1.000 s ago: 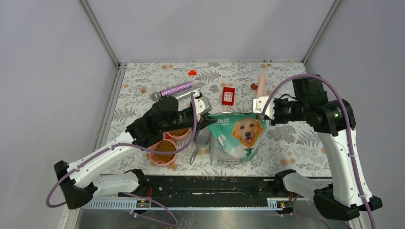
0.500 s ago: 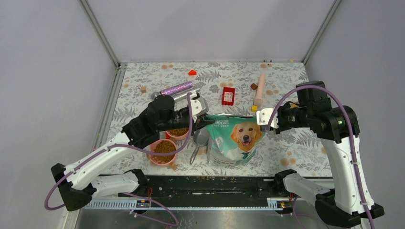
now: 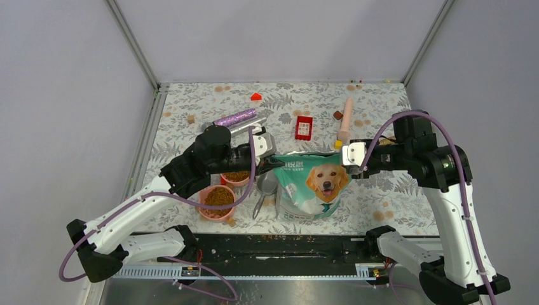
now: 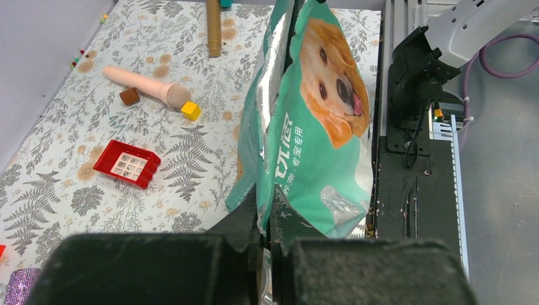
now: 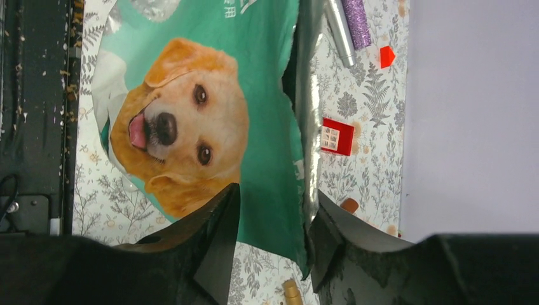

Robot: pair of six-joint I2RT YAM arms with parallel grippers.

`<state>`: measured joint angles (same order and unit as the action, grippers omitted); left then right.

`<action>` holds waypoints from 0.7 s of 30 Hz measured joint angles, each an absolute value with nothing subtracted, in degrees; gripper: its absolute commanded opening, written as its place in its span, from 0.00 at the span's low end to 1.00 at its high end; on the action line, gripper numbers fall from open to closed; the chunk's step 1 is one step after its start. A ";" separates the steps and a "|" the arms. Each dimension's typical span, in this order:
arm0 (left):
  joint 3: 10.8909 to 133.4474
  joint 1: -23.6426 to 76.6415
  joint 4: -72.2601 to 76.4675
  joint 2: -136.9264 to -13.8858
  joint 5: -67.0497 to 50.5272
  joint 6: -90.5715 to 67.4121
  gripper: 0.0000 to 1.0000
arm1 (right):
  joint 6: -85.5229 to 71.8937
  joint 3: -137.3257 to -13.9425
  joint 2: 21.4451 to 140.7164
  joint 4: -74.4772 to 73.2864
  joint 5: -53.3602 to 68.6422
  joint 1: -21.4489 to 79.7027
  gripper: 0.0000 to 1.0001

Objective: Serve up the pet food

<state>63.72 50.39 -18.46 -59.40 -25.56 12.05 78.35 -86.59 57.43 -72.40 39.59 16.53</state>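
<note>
Table [image 3: 394, 190] is covered with a matte grey-and-white fern-print cloth. The pouch [image 3: 311, 185] stands upright on it, front centre. It is glossy teal-green film with crinkled silver foil at the side folds and inner lining, and a golden retriever's face is printed on the front. Its top is open, with a ragged edge. The pet food is small brown dry kibble [image 3: 218, 196] filling a round pink bowl [image 3: 210, 216] just left of the pouch. A second pink bowl [image 3: 236, 183] behind it, partly under the left arm, also holds brown pellets. A shiny metal scoop [image 3: 264, 187] lies between the bowls and the pouch. Left tool [image 4: 264, 197] is pinched tight on the pouch's upper left corner, the film sandwiched between its black fingers. The left arm reaches in from the left, forearm passing over the bowls. Right tool [image 5: 275, 203] sits at the pouch's upper right corner with its jaws parted and the film's top edge in the gap between them. Whether either finger touches the film cannot be told. The right arm has its elbow high and its forearm pointing leftward, roughly level.
</note>
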 measured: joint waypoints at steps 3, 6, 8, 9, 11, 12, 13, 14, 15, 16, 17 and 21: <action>63.72 50.39 -18.59 -59.33 -25.93 12.45 0.00 | 77.03 -86.65 57.58 -71.00 40.49 16.53 0.27; 63.72 50.33 -18.72 -59.29 -26.09 12.71 0.00 | 76.05 -87.22 57.65 -70.76 40.77 16.53 0.00; 63.72 50.28 -18.87 -59.20 -26.20 13.08 0.00 | 75.53 -87.64 57.67 -71.16 41.01 16.53 0.00; 63.72 50.28 -18.96 -59.13 -26.33 13.13 0.00 | 75.18 -88.12 57.89 -71.79 41.12 16.53 0.00; 63.72 50.30 -19.22 -58.85 -26.92 13.15 0.00 | 75.20 -89.95 58.98 -74.08 41.32 16.56 0.00; 63.72 50.37 -19.40 -58.65 -27.24 13.15 0.00 | 75.42 -91.66 60.10 -76.07 41.60 16.56 0.00; 63.70 50.41 -19.59 -58.50 -27.49 13.17 0.00 | 75.66 -92.62 60.77 -77.14 41.78 16.58 0.06; 63.70 50.46 -19.70 -58.37 -27.59 13.19 0.00 | 75.59 -93.36 61.36 -78.11 42.13 16.58 0.15; 63.59 50.46 -19.73 -58.19 -27.70 13.21 0.00 | 75.29 -93.45 61.49 -78.26 42.52 16.60 0.23; 63.55 50.46 -19.81 -58.04 -27.83 13.21 0.00 | 74.98 -93.23 61.43 -78.11 42.81 16.60 0.26; 63.33 50.43 -19.88 -57.80 -27.86 13.26 0.00 | 74.54 -92.97 61.17 -77.54 43.13 16.60 0.32; 63.02 50.33 -20.38 -56.86 -27.94 13.28 0.00 | 73.95 -92.68 59.18 -74.91 44.29 16.56 0.48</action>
